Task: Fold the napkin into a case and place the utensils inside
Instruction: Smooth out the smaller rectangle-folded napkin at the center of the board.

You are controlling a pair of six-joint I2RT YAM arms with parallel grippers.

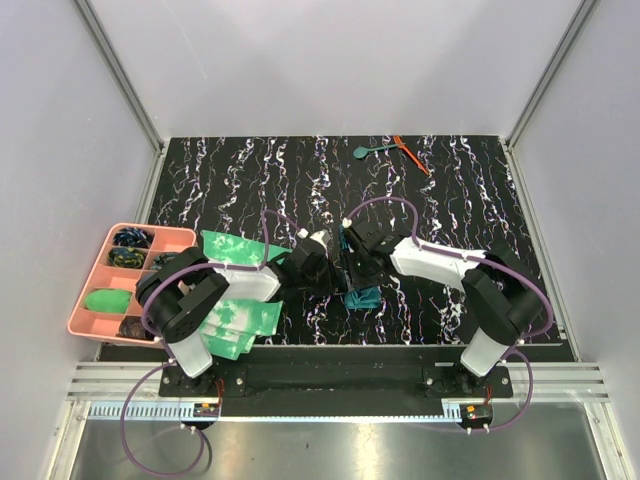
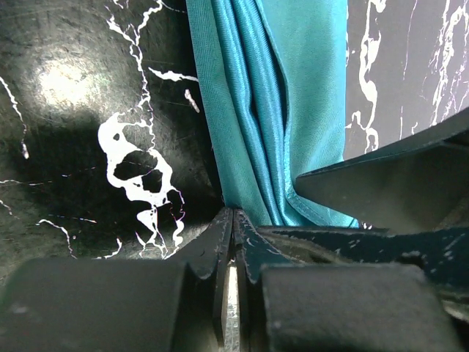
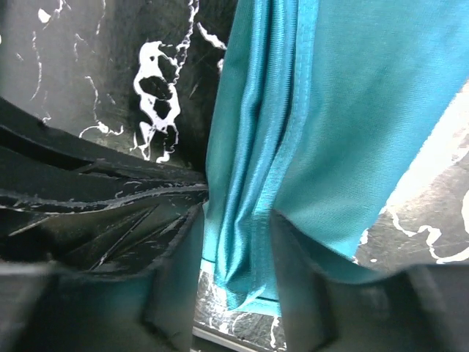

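Observation:
The dark teal napkin (image 1: 362,297) is gathered into long folds in the middle of the black marbled table, mostly hidden under both grippers. My left gripper (image 1: 325,270) (image 2: 232,214) is shut, its tips at the napkin's (image 2: 271,110) left edge. From the right, my right gripper (image 1: 348,268) (image 3: 238,214) is closing its fingers around a bunched fold of the napkin (image 3: 330,125). The two grippers are almost touching. The teal spoon (image 1: 365,151) and the orange-red stick (image 1: 410,155) lie together at the far edge. No finished case shows.
A pink compartment tray (image 1: 78,310) with small items stands at the left edge. Green-and-white tie-dye cloths (image 1: 240,250) (image 1: 240,325) lie beside and under the left arm. White walls and metal posts ring the table.

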